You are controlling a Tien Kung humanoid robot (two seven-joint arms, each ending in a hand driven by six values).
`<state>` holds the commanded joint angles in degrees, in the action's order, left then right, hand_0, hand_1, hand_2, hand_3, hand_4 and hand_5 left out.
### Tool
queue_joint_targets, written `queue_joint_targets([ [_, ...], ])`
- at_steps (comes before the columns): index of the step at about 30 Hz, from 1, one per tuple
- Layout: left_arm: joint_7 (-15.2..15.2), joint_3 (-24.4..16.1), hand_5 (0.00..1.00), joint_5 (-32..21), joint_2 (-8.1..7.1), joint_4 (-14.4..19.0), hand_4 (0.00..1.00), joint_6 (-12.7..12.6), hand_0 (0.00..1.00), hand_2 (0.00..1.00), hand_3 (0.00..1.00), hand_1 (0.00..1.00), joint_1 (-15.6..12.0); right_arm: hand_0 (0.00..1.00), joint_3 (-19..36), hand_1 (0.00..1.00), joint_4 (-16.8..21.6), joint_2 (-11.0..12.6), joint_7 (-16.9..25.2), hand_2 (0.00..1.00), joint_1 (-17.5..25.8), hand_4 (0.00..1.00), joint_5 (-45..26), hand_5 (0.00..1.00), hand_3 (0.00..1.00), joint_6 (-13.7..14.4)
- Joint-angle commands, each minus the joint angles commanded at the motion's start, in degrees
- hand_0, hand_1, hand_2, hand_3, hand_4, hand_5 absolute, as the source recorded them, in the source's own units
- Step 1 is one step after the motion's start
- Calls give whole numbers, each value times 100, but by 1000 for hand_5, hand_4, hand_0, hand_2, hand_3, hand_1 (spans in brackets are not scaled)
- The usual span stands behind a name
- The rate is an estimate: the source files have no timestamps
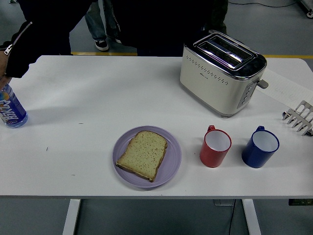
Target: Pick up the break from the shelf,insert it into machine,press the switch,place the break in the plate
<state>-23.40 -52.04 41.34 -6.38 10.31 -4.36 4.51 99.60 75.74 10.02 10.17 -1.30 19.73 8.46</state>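
the slice of bread (143,154) lies flat on the purple plate (173,166), near the front edge of the white counter (98,98), a little left of centre. its long axis runs diagonally, from the near-left corner up toward the far right, with the crust edge showing along the lower left side. neither robot hand appears anywhere in the head view, so the state of the fingers cannot be told, and which hand is nearer to the bread cannot be told either; the plate sits only slightly left of the middle, so neither side has a clear advantage from position alone.

the toaster (222,73) stands at the far right of the counter, well apart from the plate, its two slots open at the top and its lever on the right end. the wire rack (298,117) is at the right edge, only partly in view, and nothing is seen in it. a red mug (215,146) and a blue mug (260,146) stand between the plate and the right edge, just in front of the toaster.

a person's dark sleeve (17,49) reaches in at the far left, right at the top of the blue bottle (11,108); the hand itself is mostly cut off by the frame.

with bread already on the plate, the task looks finished
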Motion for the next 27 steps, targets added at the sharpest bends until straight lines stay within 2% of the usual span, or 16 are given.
queue_joint_targets([
  [15, 4, -3, 998, -12, 3, 0, 577, 1, 336, 585, 715, 445, 16, 698, 182, 644, -136, -15, -173, 663, -20, 480, 100, 201, 610, -200],
  [27, 12, -2, 998, -28, 11, 0, 577, -7, 336, 585, 715, 446, 39, 698, 212, 643, -153, -14, -172, 662, -32, 480, 88, 199, 609, -204],
])
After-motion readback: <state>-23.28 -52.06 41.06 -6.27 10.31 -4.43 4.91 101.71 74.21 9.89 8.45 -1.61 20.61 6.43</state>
